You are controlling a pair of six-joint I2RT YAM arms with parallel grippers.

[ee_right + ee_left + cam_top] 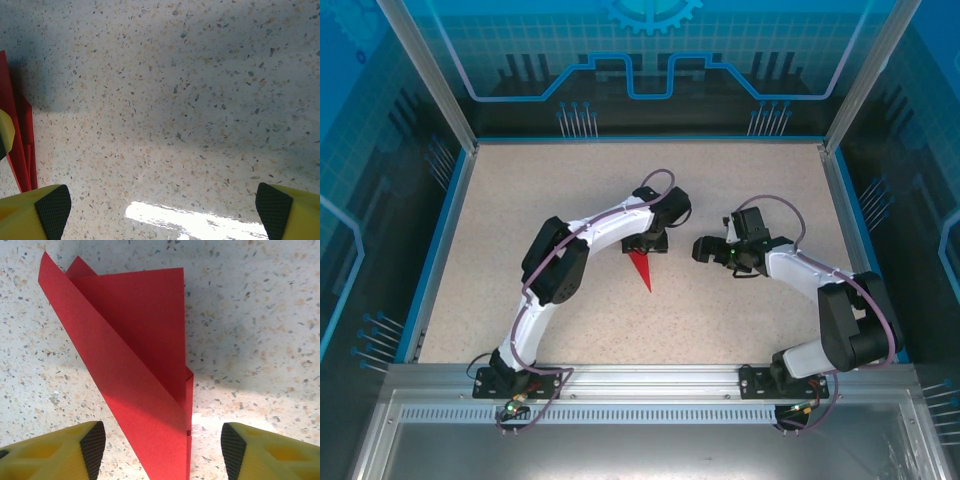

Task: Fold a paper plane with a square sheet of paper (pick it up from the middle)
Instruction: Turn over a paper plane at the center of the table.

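Paper plane (641, 268) lies flat near the middle of the speckled bench (520, 220), a narrow red dart with its nose toward 6 o'clock. Left claw (648, 243) hangs low over the plane's 12 o'clock end. From the left wrist, the paper plane (135, 365) shows overlapping folded layers. The left claw (163, 447) straddles it, jaws apart, bench visible between each pad and the paper. Right claw (702, 248) sits at the plane's 3 o'clock, apart from it. From its own wrist the right claw (165, 207) is spread wide over bare bench, red paper (15, 145) at 9 o'clock.
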